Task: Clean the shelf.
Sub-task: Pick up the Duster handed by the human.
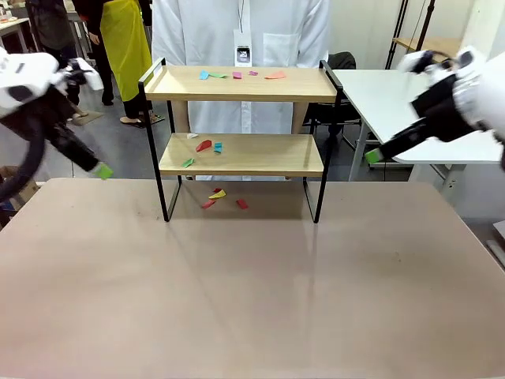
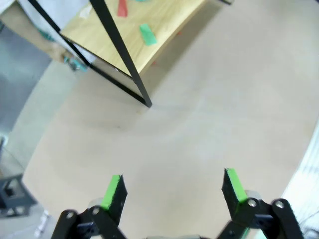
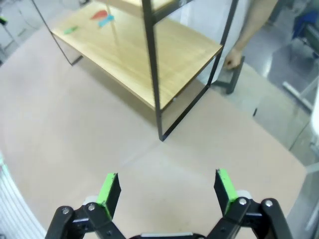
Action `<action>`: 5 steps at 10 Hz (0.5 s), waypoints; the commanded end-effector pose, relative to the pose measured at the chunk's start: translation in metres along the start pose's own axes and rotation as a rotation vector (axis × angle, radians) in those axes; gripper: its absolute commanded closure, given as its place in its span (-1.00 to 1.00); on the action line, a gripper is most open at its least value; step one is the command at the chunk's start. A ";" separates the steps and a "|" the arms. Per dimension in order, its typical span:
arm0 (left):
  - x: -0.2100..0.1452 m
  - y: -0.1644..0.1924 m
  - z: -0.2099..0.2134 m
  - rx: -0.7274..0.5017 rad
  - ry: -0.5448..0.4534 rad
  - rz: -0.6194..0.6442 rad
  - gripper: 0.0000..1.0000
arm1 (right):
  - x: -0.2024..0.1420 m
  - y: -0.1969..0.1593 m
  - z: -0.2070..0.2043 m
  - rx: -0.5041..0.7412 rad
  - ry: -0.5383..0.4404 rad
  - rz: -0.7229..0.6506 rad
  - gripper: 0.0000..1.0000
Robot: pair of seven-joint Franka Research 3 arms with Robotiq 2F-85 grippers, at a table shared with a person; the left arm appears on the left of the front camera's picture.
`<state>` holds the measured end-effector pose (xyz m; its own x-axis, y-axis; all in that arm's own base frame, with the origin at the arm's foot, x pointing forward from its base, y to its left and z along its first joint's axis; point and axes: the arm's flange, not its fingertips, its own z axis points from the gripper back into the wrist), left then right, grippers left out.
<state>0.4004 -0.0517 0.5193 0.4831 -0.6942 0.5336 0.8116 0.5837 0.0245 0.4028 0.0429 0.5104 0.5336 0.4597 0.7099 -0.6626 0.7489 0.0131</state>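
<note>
Pale tan bench up front, and the shelf stands at its far edge, right before a person in a white coat. Coloured paper scraps lie on the top board, more scraps on the lower board, a few on the bench beneath. Left fingers hang off to the shelf's left, right fingers off to its right, both well apart from the frame and holding nothing.

Over to the left wrist: the left fingers are spread wide above bare bench, the shelf's black leg ahead, a green scrap and a red scrap flat on the lower board.

Right wrist now: the right fingers are wide too and empty, looking at the shelf's other end, with the person's hand just behind the frame.

My read: the rack looks stiff but light, so a hard push could skate it. The scraps look paper-thin and flimsy, lying flat. Best chance is pinching a lifted edge or corner, coming in from the open front, clear of the side rails.
</note>
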 end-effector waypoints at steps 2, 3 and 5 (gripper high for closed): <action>-0.036 0.055 0.004 -0.228 -0.085 -0.238 -1.00 | -0.037 -0.086 0.028 0.185 -0.186 0.134 -1.00; -0.048 0.068 0.002 -0.246 -0.129 -0.275 -1.00 | -0.053 -0.106 0.035 0.206 -0.240 0.165 -1.00; -0.068 0.088 0.004 -0.192 -0.220 -0.213 -1.00 | -0.074 -0.126 0.044 0.202 -0.319 0.153 -1.00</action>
<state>0.4249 0.0450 0.4888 0.2127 -0.7070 0.6744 0.9530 0.3026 0.0167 0.4098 -0.1090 0.4919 0.2698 0.3982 0.8767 -0.8098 0.5864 -0.0171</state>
